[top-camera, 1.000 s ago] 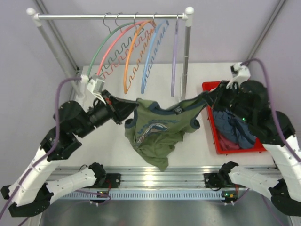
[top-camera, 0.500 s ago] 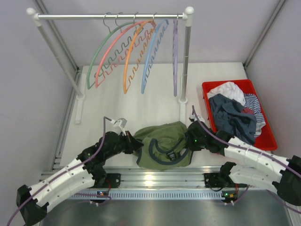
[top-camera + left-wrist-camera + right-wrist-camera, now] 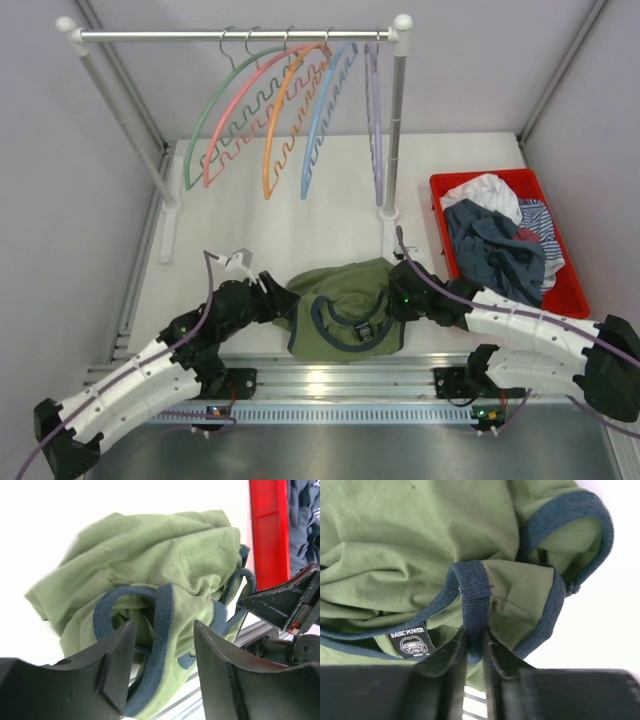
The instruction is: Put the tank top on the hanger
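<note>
Just changed: tank top (image 3: 345, 305) is no longer stretched mid-table; I see it heaped at the near edge.
Left gripper (image 3: 162, 630): jaws parted, its navy trim lying loose between them.
Right gripper (image 3: 475, 640): pinching a navy strap.
Green hanger (image 3: 203, 118): far left on the rail (image 3: 150, 35), untouched; I judge a regrasp comes first.

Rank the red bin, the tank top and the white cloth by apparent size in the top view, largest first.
1. red bin
2. tank top, bunched up
3. white cloth, only partly visible in the bin
</note>
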Robot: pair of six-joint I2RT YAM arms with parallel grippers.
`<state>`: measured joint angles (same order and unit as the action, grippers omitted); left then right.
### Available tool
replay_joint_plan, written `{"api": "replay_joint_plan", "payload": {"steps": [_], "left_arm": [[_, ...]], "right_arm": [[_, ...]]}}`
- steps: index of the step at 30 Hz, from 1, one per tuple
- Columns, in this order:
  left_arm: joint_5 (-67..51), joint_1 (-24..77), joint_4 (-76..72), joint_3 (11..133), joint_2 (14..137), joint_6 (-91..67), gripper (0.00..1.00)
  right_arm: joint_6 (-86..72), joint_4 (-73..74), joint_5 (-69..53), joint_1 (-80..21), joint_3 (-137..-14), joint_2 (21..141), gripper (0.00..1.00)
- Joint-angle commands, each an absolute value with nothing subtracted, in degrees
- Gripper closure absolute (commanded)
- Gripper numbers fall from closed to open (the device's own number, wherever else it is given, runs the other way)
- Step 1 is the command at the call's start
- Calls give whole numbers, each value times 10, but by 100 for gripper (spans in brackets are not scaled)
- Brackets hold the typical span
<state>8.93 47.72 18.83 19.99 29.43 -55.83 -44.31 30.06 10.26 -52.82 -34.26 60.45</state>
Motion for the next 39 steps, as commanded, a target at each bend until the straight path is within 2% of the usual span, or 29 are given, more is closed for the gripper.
{"api": "replay_joint_plan", "payload": {"steps": [1, 2, 8, 14, 17, 20, 25, 26, 27, 31, 36, 39], "left_arm": [[125, 476, 252, 268, 273, -547, 44], [124, 475, 260, 289, 269, -533, 43], [93, 475, 331, 372, 256, -480, 41], [25, 475, 360, 436, 253, -438, 41], [-62, 475, 336, 474, 253, -403, 41], [-96, 475, 322, 537, 267, -372, 41], [-27, 476, 302, 676, 334, -309, 41], [-7, 476, 304, 701, 351, -278, 39], [20, 476, 306, 726, 370, -260, 31], [163, 475, 296, 879, 477, -157, 30], [330, 475, 228, 990, 577, -34, 28], [433, 475, 170, 1010, 629, 57, 19]], "right_arm": [[-451, 312, 134, -537, -376, 599, 78], [-449, 314, 135, -537, -378, 595, 70], [-449, 324, 139, -537, -384, 561, 51], [-447, 344, 142, -537, -399, 532, 39], [-443, 353, 151, -537, -406, 520, 36], [-440, 358, 154, -537, -411, 518, 35], [-432, 354, 153, -538, -422, 516, 35], [-425, 354, 154, -536, -424, 518, 34], [-423, 355, 156, -536, -429, 519, 35], [-406, 354, 156, -534, -439, 528, 34], [-383, 349, 144, -527, -441, 536, 34], [-368, 340, 129, -522, -443, 545, 34]]}}
